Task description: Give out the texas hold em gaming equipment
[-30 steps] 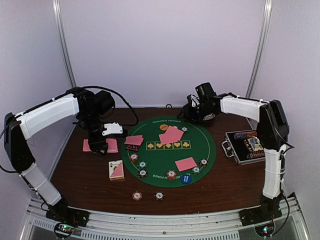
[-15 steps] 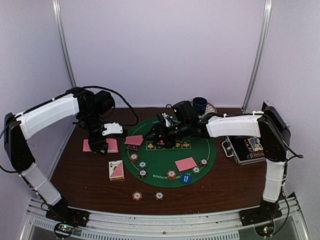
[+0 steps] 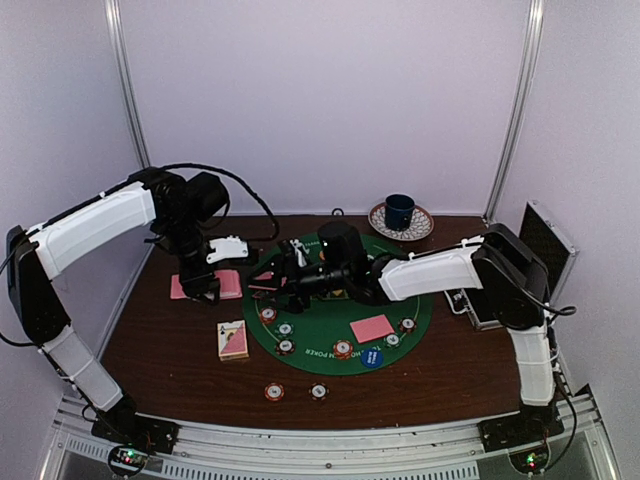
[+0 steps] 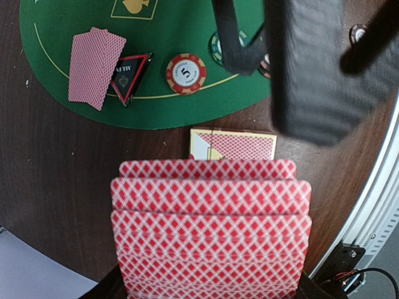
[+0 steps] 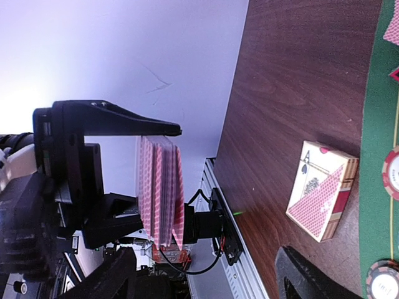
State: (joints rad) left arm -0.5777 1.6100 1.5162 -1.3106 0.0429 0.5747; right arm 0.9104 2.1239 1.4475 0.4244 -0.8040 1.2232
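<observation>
Left gripper [image 3: 198,287] at centre left clamped on fanned pink-backed cards [image 4: 211,230], right gripper [image 3: 266,276] near it, jaws spread wide, empty, above green mat [image 3: 330,325].

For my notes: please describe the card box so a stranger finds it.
Find the round green mat on the brown table. Just off its left edge, on bare wood, lies the card box. Unlike the flat pink cards, it is thick and cream-bordered.
</observation>
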